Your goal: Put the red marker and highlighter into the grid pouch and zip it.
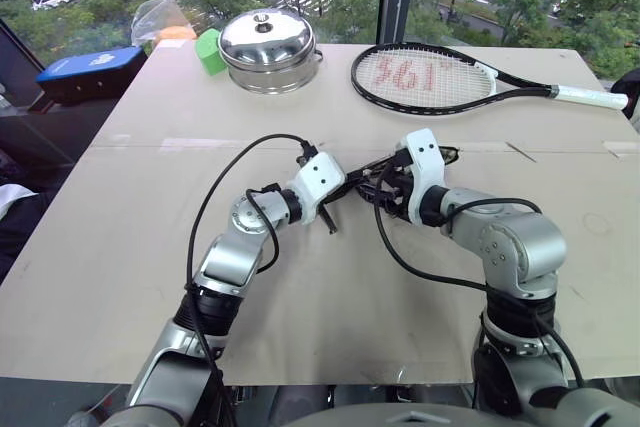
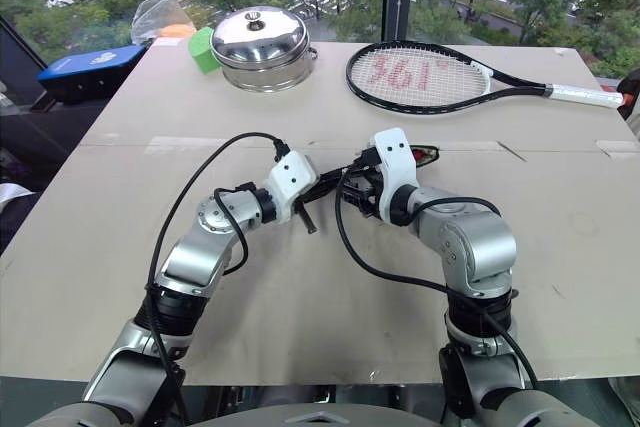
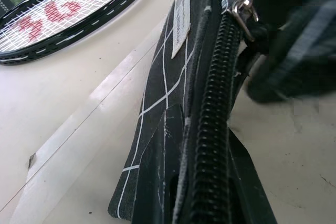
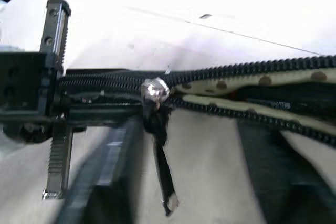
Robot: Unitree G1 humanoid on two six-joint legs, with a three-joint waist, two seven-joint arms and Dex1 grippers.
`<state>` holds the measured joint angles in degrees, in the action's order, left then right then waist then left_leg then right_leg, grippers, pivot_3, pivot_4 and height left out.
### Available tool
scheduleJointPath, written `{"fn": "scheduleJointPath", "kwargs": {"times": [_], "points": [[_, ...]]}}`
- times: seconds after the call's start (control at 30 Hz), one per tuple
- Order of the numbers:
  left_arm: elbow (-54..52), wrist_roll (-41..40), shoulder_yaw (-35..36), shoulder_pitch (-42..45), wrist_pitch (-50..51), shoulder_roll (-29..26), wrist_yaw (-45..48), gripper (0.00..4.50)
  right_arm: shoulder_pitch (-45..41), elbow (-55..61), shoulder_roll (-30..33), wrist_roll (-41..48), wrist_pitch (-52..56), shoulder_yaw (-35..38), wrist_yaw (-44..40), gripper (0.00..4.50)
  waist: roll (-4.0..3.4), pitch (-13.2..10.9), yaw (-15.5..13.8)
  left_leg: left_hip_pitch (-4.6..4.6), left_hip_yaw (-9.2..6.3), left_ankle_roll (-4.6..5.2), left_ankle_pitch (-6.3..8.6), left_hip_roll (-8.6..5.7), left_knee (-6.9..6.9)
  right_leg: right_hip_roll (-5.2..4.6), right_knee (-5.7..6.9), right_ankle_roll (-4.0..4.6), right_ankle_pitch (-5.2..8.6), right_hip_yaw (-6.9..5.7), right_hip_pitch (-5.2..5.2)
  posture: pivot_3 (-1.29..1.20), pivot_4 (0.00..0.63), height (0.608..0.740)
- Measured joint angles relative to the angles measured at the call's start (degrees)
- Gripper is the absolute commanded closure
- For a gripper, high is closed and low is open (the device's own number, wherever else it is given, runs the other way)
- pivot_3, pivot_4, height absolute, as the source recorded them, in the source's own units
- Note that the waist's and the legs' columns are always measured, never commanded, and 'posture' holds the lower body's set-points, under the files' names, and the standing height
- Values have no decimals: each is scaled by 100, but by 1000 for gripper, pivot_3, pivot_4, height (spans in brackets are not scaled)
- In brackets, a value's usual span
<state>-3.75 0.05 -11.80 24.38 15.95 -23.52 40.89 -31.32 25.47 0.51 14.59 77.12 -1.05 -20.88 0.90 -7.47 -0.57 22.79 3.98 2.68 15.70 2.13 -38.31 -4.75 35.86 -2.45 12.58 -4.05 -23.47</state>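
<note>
the left gripper (image 1: 326,209) pinches the closed end of the grid pouch (image 3: 167,85), bracing it so the right gripper (image 1: 383,185), narrowing beside the zipper pull (image 4: 155,94), can drag the pouch's open stretch shut.

pouch (image 3: 173,87): black fabric, white grid lines, white label, held on edge
zipper (image 4: 247,85): partly open, spotted lining showing
pull (image 4: 155,90): silver, mid-track

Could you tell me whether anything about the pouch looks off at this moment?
Nothing is damaged or spilled. The grid pouch is held up on its edge by the left gripper, and its zipper is only partly closed: past the pull the teeth part over dotted lining.
</note>
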Motion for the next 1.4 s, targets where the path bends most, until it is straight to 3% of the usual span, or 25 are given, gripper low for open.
{"fn": "scheduleJointPath", "kwargs": {"times": [0.07,0.2,0.3,0.43,0.57,0.77,0.8,0.83,0.9,0.93,0.97,1.03,1.1,1.27,1.4], "points": [[-19,8,0,-1,5,-19,-6,4500,-10,0,-29,131,2,39,10,4470,0,0,2,0,0,0,0,1,0,1,0,0,0,0,0,0,150,740],[-71,38,0,-1,12,-53,-13,4500,-32,92,23,196,64,150,156,4470,0,0,-1,0,1,20,11,2,0,0,0,0,0,2,0,0,150,740],[-101,77,-9,-11,11,-70,-20,4500,130,589,480,226,339,374,230,4470,0,0,-32,3,-1,20,11,2,0,-7,-2,0,0,0,1,0,150,740],[-26,168,-15,-1,-37,-123,-104,4500,762,1087,1908,218,731,1327,158,4470,1,-1,-35,8,5,25,15,-2,-1,-19,-12,0,0,2,2,0,150,740],[176,331,-255,124,-384,-61,-122,4500,1249,1050,3029,242,462,1580,-101,4470,1,-1,6,-6,11,28,17,-2,2,0,-9,-1,1,15,1,0,150,740],[687,551,-464,270,-968,-57,-141,4500,1638,790,3183,364,-696,1640,-435,4470,0,-1,20,-13,3,28,17,11,6,21,-3,1,2,18,0,0,150,740],[748,532,-463,270,-1071,-82,-62,3873,1805,760,3300,377,-929,1592,-580,3962,1,-1,9,-12,4,28,17,11,5,21,-4,0,2,19,0,0,150,740],[817,439,-450,269,-1158,-97,67,3765,2120,761,3573,348,-1323,1478,-779,3816,1,-1,-18,-8,6,28,16,10,5,17,-8,0,2,19,0,0,150,740],[896,276,-392,210,-1202,-170,263,2669,2560,766,3792,275,-1883,1397,-1011,2704,2,-1,-27,-4,10,28,17,9,3,12,-15,-1,2,20,0,0,150,740],[843,-38,-260,90,-1116,-208,496,2456,2939,809,3825,293,-2323,1452,-1223,2478,2,-1,-24,-2,13,29,17,10,2,8,-19,-2,2,25,0,0,150,740],[734,-285,-149,-21,-984,-243,645,1971,3174,857,3825,344,-2550,1534,-1353,1986,3,-1,-22,-1,12,29,17,12,2,6,-20,-4,2,26,0,0,150,740],[219,-1100,193,-425,-354,-549,1132,991,3966,1037,3799,504,-3164,1943,-1792,1006,5,-3,-17,-2,10,28,18,20,4,4,-19,-13,8,26,0,0,150,740],[-563,-2235,929,-1174,684,-1307,1697,25,5166,1128,3613,837,-4056,2926,-2557,49,5,-3,-10,-7,9,27,18,25,9,1,-12,-20,13,24,0,0,150,740],[-1541,-3409,2160,-2480,1563,-2204,2217,25,6428,1117,3397,1353,-5303,4353,-3612,49,-8,-11,-20,-38,15,27,21,24,0,-20,-11,-17,41,28,13,0,150,740],[-1636,-3510,2576,-3170,1605,-2494,2442,25,6780,1093,3336,1592,-5755,4895,-3888,49,-18,-17,-30,-48,14,0,36,22,0,-55,-11,-16,42,29,18,0,150,740]]}}
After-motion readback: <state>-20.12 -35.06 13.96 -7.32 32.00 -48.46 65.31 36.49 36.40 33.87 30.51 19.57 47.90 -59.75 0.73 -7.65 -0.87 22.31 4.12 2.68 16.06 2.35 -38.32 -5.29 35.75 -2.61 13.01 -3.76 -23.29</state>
